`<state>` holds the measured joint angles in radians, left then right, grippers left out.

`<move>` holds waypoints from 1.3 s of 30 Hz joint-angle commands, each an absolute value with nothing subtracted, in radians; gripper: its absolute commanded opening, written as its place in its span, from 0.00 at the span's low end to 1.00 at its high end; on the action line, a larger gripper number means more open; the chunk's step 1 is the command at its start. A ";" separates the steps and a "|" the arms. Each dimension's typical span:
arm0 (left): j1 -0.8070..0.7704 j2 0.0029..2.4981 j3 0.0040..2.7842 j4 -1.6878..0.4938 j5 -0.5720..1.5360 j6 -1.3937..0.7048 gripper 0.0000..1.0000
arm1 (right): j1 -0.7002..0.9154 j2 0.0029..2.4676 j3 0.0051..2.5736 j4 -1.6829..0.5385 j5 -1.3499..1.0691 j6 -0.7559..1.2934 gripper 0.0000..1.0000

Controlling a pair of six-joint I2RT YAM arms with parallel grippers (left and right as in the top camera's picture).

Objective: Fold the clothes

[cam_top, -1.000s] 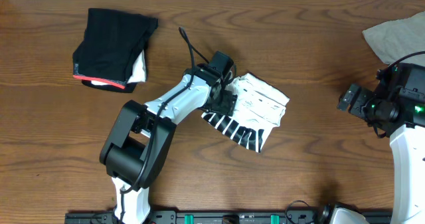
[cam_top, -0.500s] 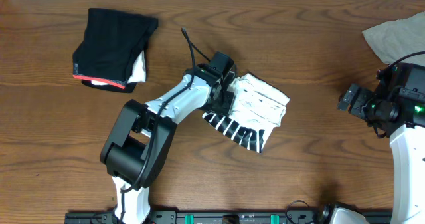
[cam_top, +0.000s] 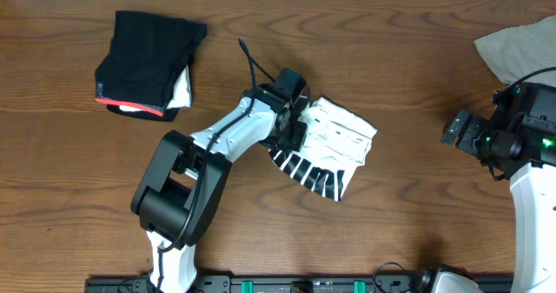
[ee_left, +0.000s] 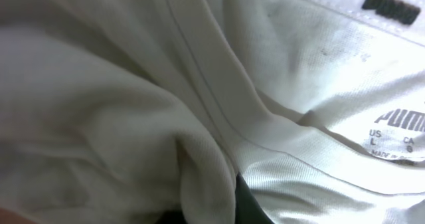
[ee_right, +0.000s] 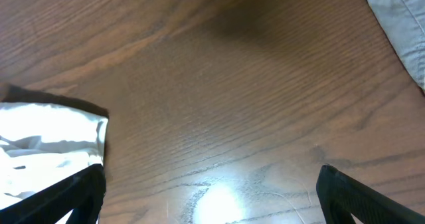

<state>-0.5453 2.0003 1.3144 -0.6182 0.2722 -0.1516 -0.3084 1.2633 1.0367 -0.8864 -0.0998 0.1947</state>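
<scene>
**Left gripper clamps down on the white T-shirt**

Since a second ago, the left gripper has gone from standing apart over the cloth to being clenched on the left edge of the white T-shirt. The black-striped lower part of the shirt has drawn in slightly toward the gripper. The black red-edged garment, the grey-beige garment and the right arm have all stayed where they were.

The T-shirt lies crumpled a little right of the middle of the overhead frame, on the wooden table. The left gripper is at its upper-left edge and touches it. The bulk of the cloth spreads away to the right and lower right of the gripper, with the stripes at the bottom. The black garment sits folded in the upper left and the grey-beige one in the upper right corner. Both are well apart from the shirt.

The right gripper hangs at the right side of the frame with its jaws spread wide, holding nothing.

The left wrist view shows what the overhead cannot. White fabric fills the frame, bunched into a fold at the lower middle. A collar seam runs diagonally across it, and a printed PUMA size label sits at the right edge. The fingers themselves are hardly visible there.

The right wrist view shows bare table between the two parted fingers. A corner of the grey-beige garment shows at its upper right.
</scene>
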 commanded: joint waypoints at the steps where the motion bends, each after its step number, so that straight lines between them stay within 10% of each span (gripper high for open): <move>1: -0.546 1.922 1.323 -0.627 0.200 -0.128 0.06 | -0.313 1.263 1.032 -0.886 -0.093 0.194 0.99; 27: -0.550 1.957 1.279 -0.625 0.211 -0.094 0.07 | -0.313 1.263 1.032 -0.886 -0.093 0.194 0.99; 39: -0.521 1.963 1.279 -0.612 0.422 -0.094 0.45 | -0.313 1.263 1.032 -0.886 -0.093 0.194 0.99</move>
<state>-0.5381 1.9564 1.2869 -0.6128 0.3279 -0.1001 -0.3084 1.2633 1.0367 -0.8860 -0.0998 0.1947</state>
